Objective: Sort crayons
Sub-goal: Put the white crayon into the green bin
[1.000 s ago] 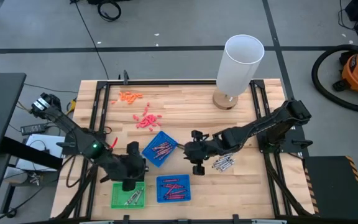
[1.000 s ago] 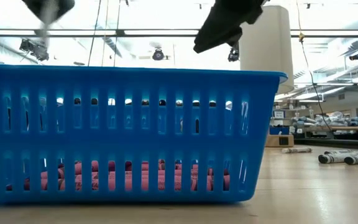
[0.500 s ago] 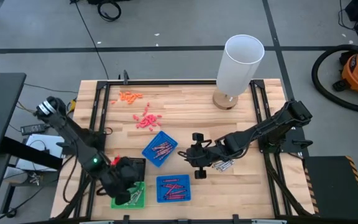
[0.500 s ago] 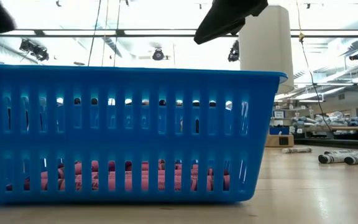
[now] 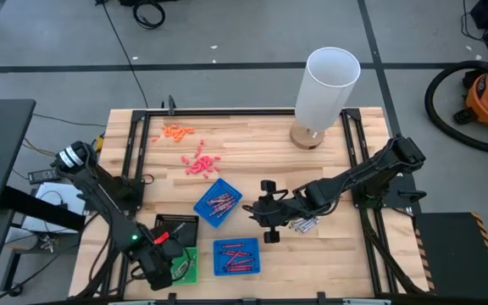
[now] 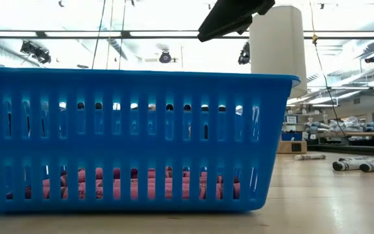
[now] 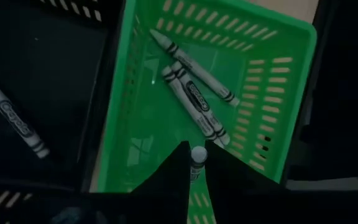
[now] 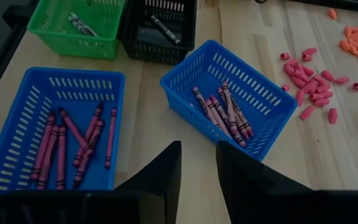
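On the wooden surface point(image 5: 252, 152) our left tool point(image 7: 196, 167) hangs over the green tray point(image 7: 272, 93), pinching a grey crayon point(image 7: 197, 159) above three others. Our right tool point(image 8: 197, 165), empty and slightly parted, overlooks maroon crayons point(image 8: 73, 140) in blue trays point(image 8: 17, 124).

The grey crayons point(image 7: 194, 99) lying in the green basket point(image 7: 272, 81) carry a dark oval label mark on their paper wrappers, and so does the one in the black basket point(image 7: 55, 93) beside it, and the lettering inside the ovals reads Crayola. No other writing can be read.
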You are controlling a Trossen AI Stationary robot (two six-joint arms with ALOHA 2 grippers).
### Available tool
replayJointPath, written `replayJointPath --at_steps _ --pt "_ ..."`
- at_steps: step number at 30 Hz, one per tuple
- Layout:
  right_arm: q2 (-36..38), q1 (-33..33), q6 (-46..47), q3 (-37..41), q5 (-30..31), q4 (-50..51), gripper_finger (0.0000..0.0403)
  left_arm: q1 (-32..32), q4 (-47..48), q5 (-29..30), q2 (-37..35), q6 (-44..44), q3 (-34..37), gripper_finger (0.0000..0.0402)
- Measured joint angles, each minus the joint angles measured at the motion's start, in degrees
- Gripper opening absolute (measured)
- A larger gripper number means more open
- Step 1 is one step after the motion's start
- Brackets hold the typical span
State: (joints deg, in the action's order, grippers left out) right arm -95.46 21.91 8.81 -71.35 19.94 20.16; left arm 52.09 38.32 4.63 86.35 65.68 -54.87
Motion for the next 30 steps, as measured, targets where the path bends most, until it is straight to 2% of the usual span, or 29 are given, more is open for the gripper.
replayJointPath --at_steps 8,16,25,30 --pt "0.0 0.0 -0.4 0.0 0.0 -0.6 0.0109 0.2 0.0 0.4 -0.2 1.0 0.0 0.0119" --pt "0.0 -1.2 -3.0 1.9 0.0 -0.4 0.0109 -1.4 0.2 0.6 -3.0 -1.6 0.0 0.0125" --pt "0.5 -4.6 -2.9 6.9 -3.4 0.3 0.0109 -5.4 0.3 5.8 -8.0 -13.1 0.0 0.0126" --pt "1.0 -7.4 -6.9 7.9 -6.2 3.5 0.0109 -9.0 0.8 13.9 -9.9 -24.7 0.0 0.0126"
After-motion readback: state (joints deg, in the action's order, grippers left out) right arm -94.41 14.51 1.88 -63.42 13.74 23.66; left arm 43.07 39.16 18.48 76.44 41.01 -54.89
